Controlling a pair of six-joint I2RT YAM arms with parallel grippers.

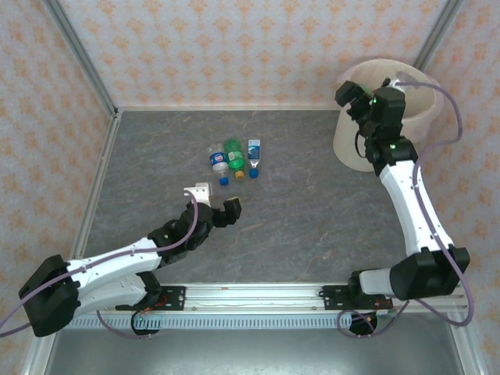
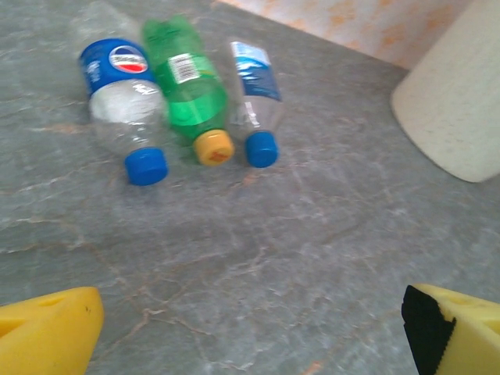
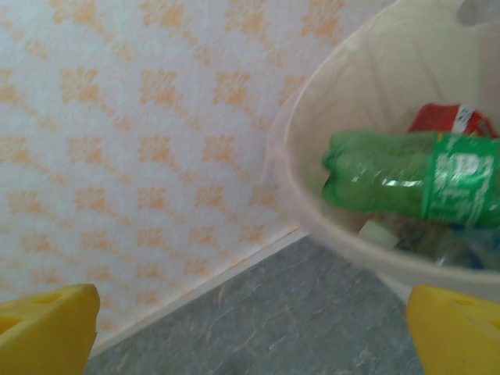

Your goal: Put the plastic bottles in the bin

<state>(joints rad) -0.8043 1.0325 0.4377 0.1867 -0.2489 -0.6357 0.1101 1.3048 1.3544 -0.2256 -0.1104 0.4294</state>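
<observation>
Left wrist, left fingers [image 2: 47, 332] wide, empty, right fingers [image 3: 453, 328] too

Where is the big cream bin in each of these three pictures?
Top external: the bin stands at the upper right, on the far side of the table.
Left wrist: the bin sits at the upper right edge, cut off by the frame.
Right wrist: the bin takes up the right half, with a green bottle inside.
Shared landmark: the orange-patterned wall behind the bin.
</observation>
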